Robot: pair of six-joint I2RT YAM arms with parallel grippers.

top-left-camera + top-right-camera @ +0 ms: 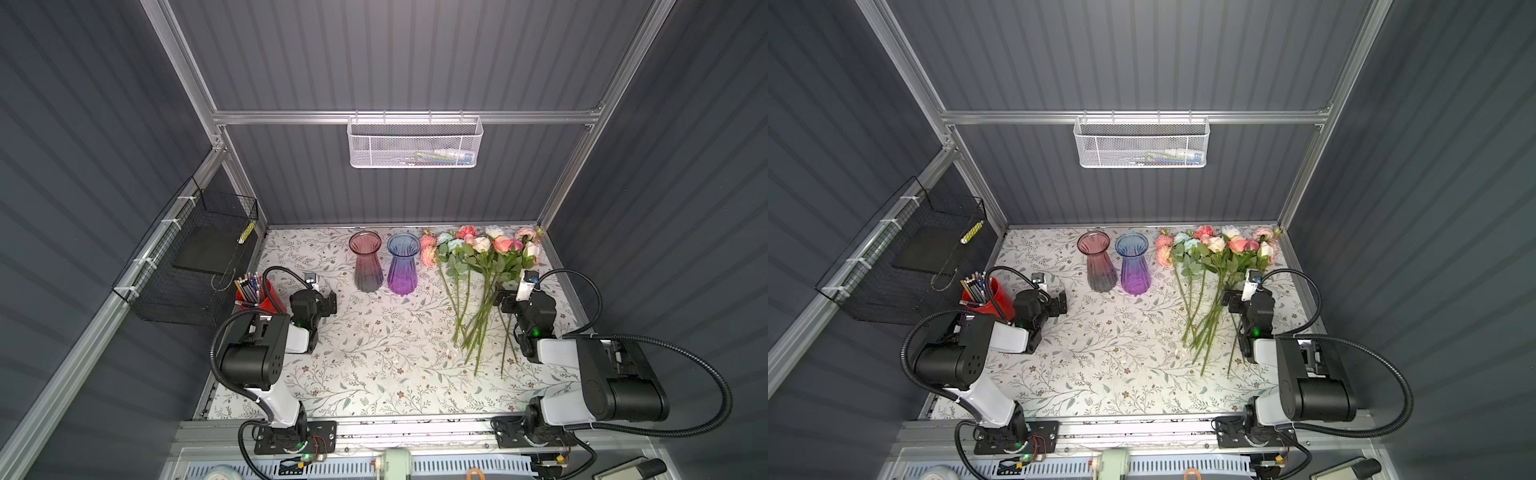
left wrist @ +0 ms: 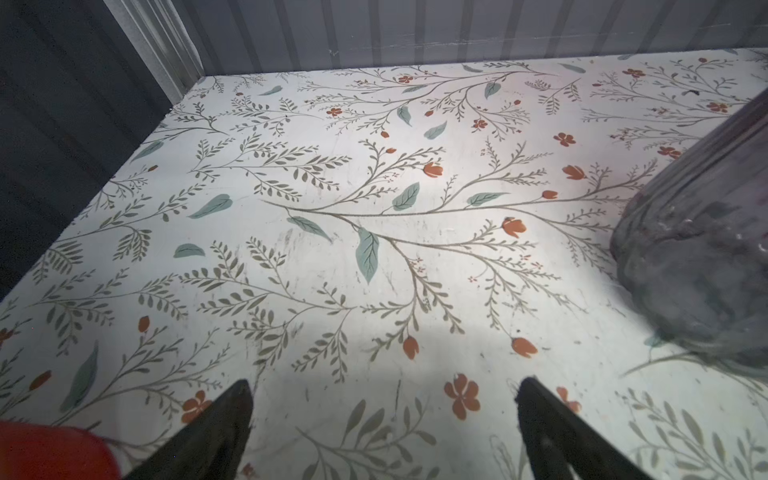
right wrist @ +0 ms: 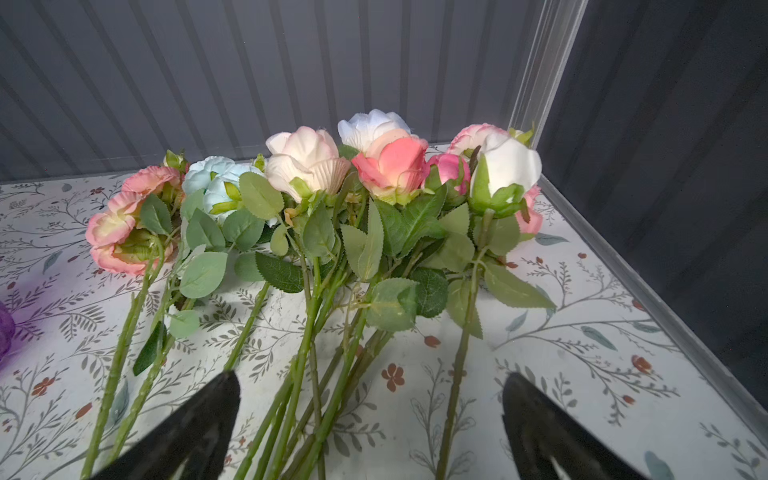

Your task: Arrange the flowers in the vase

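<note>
My right end effector [image 3: 370, 376] spread wide, empty. The flowers [image 3: 316, 232] look light, stems thin, slippery, tangled; I'd pinch one mid-stem, below leaves.

Floral table [image 1: 374, 374] bears flowers [image 1: 482, 266], pink vase [image 1: 368, 266], blue vase [image 1: 402, 270], cup [image 1: 978, 308].

The flowers [image 1: 482, 257] lie flat in a loose bundle right of centre in both top views. Their pink, coral, white and pale blue heads fan toward the top of the frame, and the leafy green stems converge toward the bottom. Just left of them, side by side, stand two upright ribbed glass vases: a pink-to-grey vase [image 1: 366, 262] and a blue-to-purple vase [image 1: 402, 266].
</note>
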